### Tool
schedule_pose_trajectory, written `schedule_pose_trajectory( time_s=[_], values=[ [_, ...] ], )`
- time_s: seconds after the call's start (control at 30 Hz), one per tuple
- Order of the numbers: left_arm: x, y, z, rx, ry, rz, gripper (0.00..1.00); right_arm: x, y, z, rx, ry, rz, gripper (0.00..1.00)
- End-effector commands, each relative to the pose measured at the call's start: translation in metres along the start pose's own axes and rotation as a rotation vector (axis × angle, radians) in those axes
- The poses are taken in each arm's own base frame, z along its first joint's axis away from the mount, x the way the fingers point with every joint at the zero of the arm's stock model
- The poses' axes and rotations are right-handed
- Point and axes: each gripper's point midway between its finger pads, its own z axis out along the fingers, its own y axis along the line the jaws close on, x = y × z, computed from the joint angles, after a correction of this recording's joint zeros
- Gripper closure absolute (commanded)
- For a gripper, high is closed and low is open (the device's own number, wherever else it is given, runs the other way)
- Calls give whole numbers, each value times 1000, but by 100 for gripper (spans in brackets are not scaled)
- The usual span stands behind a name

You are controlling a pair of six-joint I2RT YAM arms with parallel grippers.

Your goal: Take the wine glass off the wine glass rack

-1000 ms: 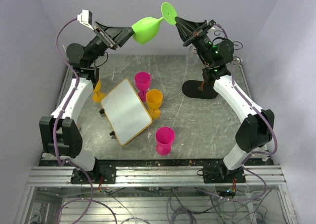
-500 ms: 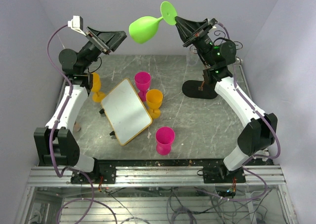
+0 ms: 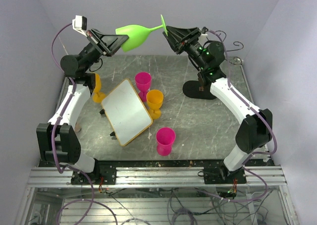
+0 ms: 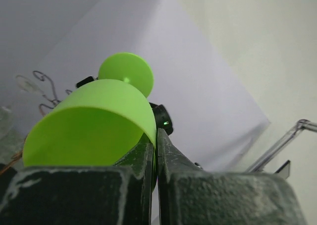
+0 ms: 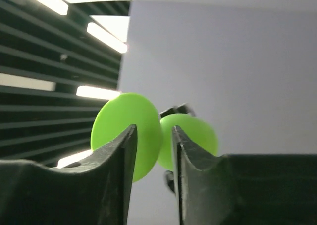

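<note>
**Green glass off the rack, slung between both arms**

From the overhead camera I see the wine glass (image 3: 132, 35) in the air at about 12 o'clock, over the far edge of the table (image 3: 198, 126). It lies on its side, with the bowl toward 9 o'clock and the round foot toward 3 o'clock. It touches no part of the wine glass rack (image 3: 197, 91). The rack stands at about 2 o'clock, its black oval base flat on the table and its curled wire arms showing behind the right arm.

The left gripper (image 3: 117, 42) has the bowl at its 9 o'clock end. On my left wrist feed its fingers (image 4: 141, 160) are pinched tight on the thin green wall of the bowl, with only the wall between them.

The right gripper (image 3: 170, 34) sits at the foot, on the 3 o'clock end. On the right wrist feed its jaws stand a narrow gap apart, and the green foot disc shows in that gap and past the left finger. I cannot tell whether either finger touches the disc.

Down on the table, a white board (image 3: 127, 111) with a wooden rim sits tilted near the centre. A pink cup (image 3: 143, 81) and an orange cup (image 3: 155, 102) stand just beside it at 1 to 3 o'clock. A second pink cup (image 3: 165, 140) stands toward 5 o'clock. Another orange cup (image 3: 97, 89) stands at 10 o'clock, partly behind the left arm.
</note>
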Motion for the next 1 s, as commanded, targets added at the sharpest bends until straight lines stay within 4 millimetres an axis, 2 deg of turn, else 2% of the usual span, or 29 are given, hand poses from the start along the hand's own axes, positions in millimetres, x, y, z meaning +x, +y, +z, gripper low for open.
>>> schedule_pose_trajectory(
  time_s=[0.0, 0.03, 0.1, 0.13, 0.17, 0.23, 0.33, 0.4, 0.47, 0.53, 0.6, 0.7, 0.83, 0.97],
  values=[
    [-4, 43, -17, -170, 40, 19, 93, -32, 30, -24, 31, -121, -281, 60],
    [-6, 53, -22, -228, 39, 28, 93, -49, 29, -32, 75, -171, -342, 57],
    [-26, 70, -40, -373, -1, 108, 93, -84, 35, -55, 157, -311, -478, 52],
    [-27, 89, -53, -499, 2, 109, 93, -95, 41, -64, 191, -366, -545, 50],
    [-34, 99, -61, -602, -1, 162, 93, -105, 47, -72, 224, -416, -627, 47],
    [-45, 121, -81, -813, 30, 274, 93, -115, 61, -79, 283, -469, -783, 41],
    [-61, 144, -105, -1056, 117, 421, 93, -119, 91, -84, 324, -491, -1006, 38],
    [-65, 162, -121, -1199, 197, 480, 93, -122, 108, -88, 347, -514, -1115, 38],
    [-52, 181, -120, -1297, 310, 542, 93, -129, 118, -95, 415, -551, -1190, 39],
    [-43, 210, -125, -1392, 414, 571, 93, -143, 115, -104, 524, -599, -1210, 39],
    [-33, 230, -132, -1459, 502, 569, 93, -153, 105, -111, 611, -609, -1218, 39],
    [-30, 252, -135, -1520, 580, 604, 93, -160, 90, -112, 691, -584, -1222, 36],
    [-19, 277, -141, -1561, 654, 635, 93, -167, 75, -108, 711, -525, -1169, 34],
    [0, 304, -159, -1599, 745, 602, 93, -171, 59, -101, 695, -446, -1076, 35]
  ],
)
